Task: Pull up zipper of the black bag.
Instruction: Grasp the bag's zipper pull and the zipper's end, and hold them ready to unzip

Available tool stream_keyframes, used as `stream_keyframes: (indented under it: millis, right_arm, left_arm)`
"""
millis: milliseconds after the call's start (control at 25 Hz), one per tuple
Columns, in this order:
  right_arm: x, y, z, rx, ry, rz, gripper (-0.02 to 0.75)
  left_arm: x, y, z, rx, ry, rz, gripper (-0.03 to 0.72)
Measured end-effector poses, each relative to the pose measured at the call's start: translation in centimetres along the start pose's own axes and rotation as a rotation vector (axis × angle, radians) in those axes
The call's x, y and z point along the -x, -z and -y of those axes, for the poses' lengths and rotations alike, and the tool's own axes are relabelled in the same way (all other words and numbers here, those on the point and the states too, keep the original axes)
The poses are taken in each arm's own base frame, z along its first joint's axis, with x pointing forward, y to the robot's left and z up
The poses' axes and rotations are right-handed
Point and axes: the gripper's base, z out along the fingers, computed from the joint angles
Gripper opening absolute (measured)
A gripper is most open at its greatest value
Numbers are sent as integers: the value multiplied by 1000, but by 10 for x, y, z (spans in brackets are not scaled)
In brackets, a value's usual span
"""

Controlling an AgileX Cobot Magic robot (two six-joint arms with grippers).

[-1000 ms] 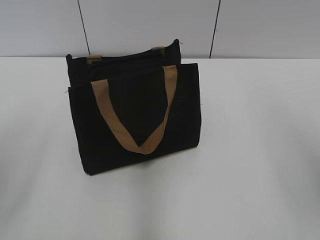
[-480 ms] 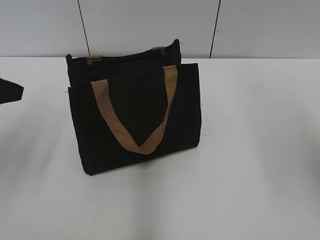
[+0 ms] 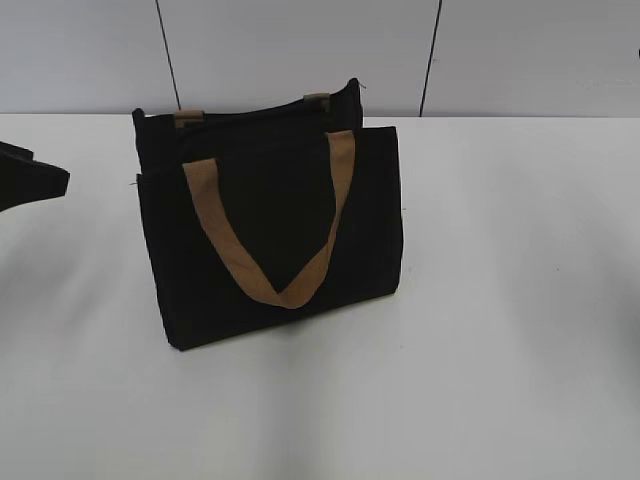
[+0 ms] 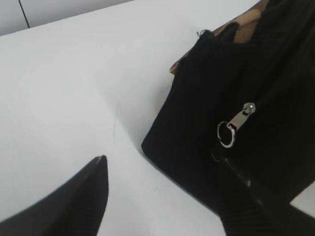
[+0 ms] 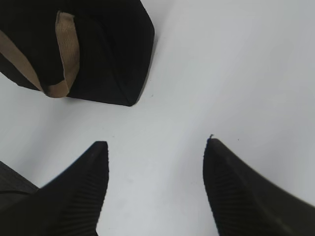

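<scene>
The black bag [image 3: 270, 230] stands upright on the white table, a tan strap handle [image 3: 270, 260] hanging down its front. In the left wrist view the bag's end [image 4: 206, 113] shows the zipper's silver ring pull [image 4: 229, 132] hanging at its side. My left gripper [image 4: 162, 164] is open and empty, close to that end; its right finger lies just below the pull. In the exterior view it shows at the left edge [image 3: 45, 180], apart from the bag. My right gripper [image 5: 156, 147] is open and empty above bare table, near the bag's lower corner [image 5: 130, 93]. It is out of the exterior view.
The white table [image 3: 500, 300] stretches around the bag on all sides. A grey panelled wall [image 3: 300, 50] with dark seams stands behind the table's far edge.
My left gripper has come into the exterior view from the left edge and moved right, toward the bag. The bag has not moved.
</scene>
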Motion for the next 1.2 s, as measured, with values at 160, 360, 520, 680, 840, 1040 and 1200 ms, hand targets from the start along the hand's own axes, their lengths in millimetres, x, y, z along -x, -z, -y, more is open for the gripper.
stream_keyframes:
  millis: [160, 360, 520, 680, 840, 1040, 1200]
  right_arm:
    - [1, -7, 4, 11, -8, -18, 453]
    - [16, -4, 8, 2, 8, 6, 451]
    - [29, 1, 11, -3, 24, 29, 451]
    - [42, -7, 13, 17, 45, 18, 451]
    - [56, -21, 1, 66, 104, 5, 451]
    - [63, -41, -10, 116, 132, -28, 451]
    - [63, -45, -14, 126, 139, -37, 450]
  left_arm:
    - [-12, -17, -7, -21, -91, -42, 482]
    - [-31, -43, -15, -50, -126, -89, 468]
    - [-38, -60, -17, -100, -133, -31, 468]
    - [-46, -72, -15, -174, -198, 18, 468]
    - [-54, -85, -9, -223, -216, 9, 468]
    - [-56, -102, 5, -261, -255, 19, 468]
    - [-61, -111, 11, -291, -263, 14, 468]
